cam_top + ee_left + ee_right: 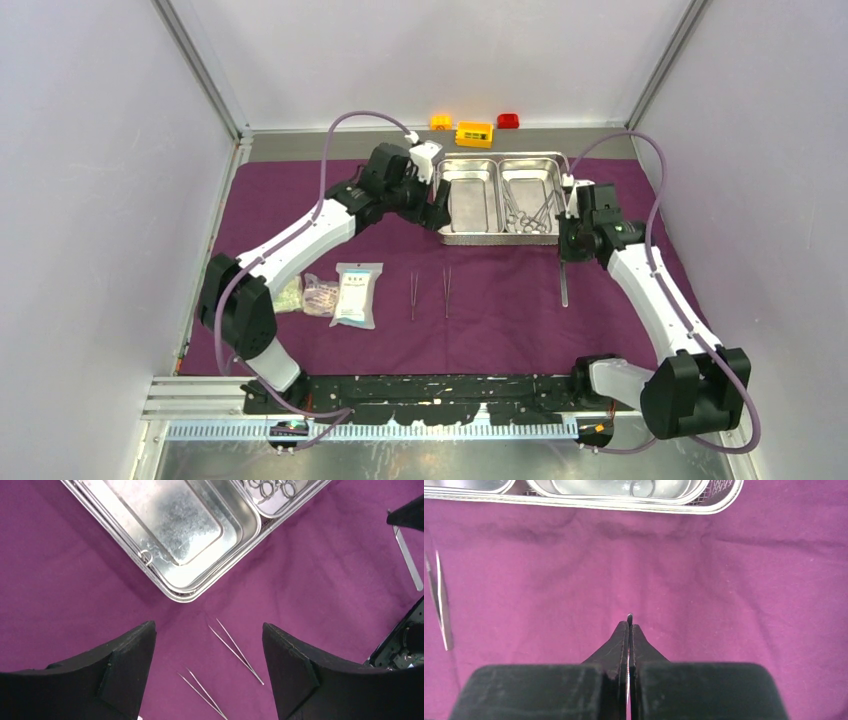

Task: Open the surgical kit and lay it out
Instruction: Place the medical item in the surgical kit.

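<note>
The dark-purple cloth (500, 300) lies spread out, with the steel tray (497, 156) at its far middle. The tray's left compartment is bare; scissors and clamps (528, 212) lie in the right one. Two thin tweezers (412, 296) (447, 290) lie side by side on the cloth, also in the left wrist view (235, 650). My left gripper (208, 626) hangs open and empty by the tray's (210, 582) near-left corner. My right gripper (629, 626) is shut on a flat steel instrument (564, 285), its tip (629, 616) poking past the fingers well above the cloth.
Three sealed packets (357, 294) (320, 295) (288, 295) lie at the cloth's near left. Yellow (441, 121), orange (474, 133) and red (508, 120) toy bricks stand behind the tray by the back wall. White walls close in both sides.
</note>
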